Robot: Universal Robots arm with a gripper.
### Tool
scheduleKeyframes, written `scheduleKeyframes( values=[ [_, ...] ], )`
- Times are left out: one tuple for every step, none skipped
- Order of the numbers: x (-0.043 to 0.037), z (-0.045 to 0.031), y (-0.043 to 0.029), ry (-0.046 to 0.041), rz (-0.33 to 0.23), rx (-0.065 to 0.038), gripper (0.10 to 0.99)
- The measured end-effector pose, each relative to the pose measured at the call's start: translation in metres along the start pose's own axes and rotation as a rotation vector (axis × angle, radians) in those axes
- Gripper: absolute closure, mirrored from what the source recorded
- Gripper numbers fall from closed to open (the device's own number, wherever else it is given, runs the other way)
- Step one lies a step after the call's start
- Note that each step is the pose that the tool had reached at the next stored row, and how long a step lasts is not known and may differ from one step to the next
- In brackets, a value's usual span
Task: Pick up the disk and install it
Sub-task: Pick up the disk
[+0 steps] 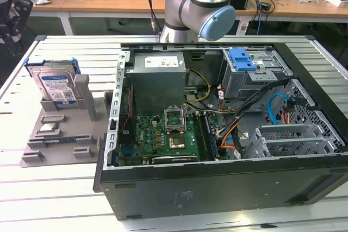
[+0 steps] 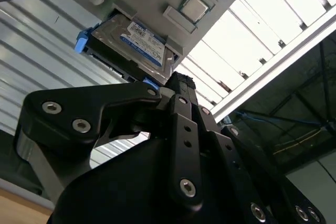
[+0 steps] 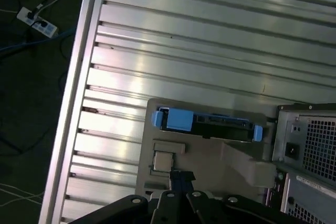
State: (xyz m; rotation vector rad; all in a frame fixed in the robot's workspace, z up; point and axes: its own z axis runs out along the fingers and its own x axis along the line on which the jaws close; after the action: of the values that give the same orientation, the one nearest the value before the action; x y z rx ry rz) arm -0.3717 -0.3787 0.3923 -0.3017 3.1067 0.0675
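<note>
On the grey moulded stand (image 1: 60,130), at the exterior view's left of the open computer case (image 1: 217,194), the disk (image 1: 56,86) stands on edge, untouched. The gripper (image 3: 177,176) hangs near it, clenched on nothing. A clean pick likely needs the jaws spread wide and squared across the drive's flat faces.
</note>
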Motion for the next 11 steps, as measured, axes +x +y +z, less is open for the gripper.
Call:
scheduleKeyframes(
  values=[
    [0.0,0.0,0.0,0.0005,-0.012,0.0,0.98],
    [0.0,0.0,0.0,0.001,-0.023,-0.001,0.98],
    [0.0,0.0,0.0,0.0014,-0.034,-0.001,0.98],
    [0.0,0.0,0.0,0.0017,-0.041,-0.001,0.98],
    [0.0,0.0,0.0,0.0024,-0.059,-0.001,0.98],
    [0.0,0.0,0.0,0.0029,-0.069,-0.002,0.98],
    [0.0,0.0,0.0,0.0032,-0.077,-0.002,0.98],
    [0.0,0.0,0.0,0.0039,-0.094,-0.002,0.98],
    [0.0,0.0,0.0,0.0045,-0.11,-0.003,0.98],
    [0.0,0.0,0.0,0.0049,-0.118,-0.003,0.98],
    [0.0,0.0,0.0,0.0053,-0.129,-0.003,0.98]
  ],
)
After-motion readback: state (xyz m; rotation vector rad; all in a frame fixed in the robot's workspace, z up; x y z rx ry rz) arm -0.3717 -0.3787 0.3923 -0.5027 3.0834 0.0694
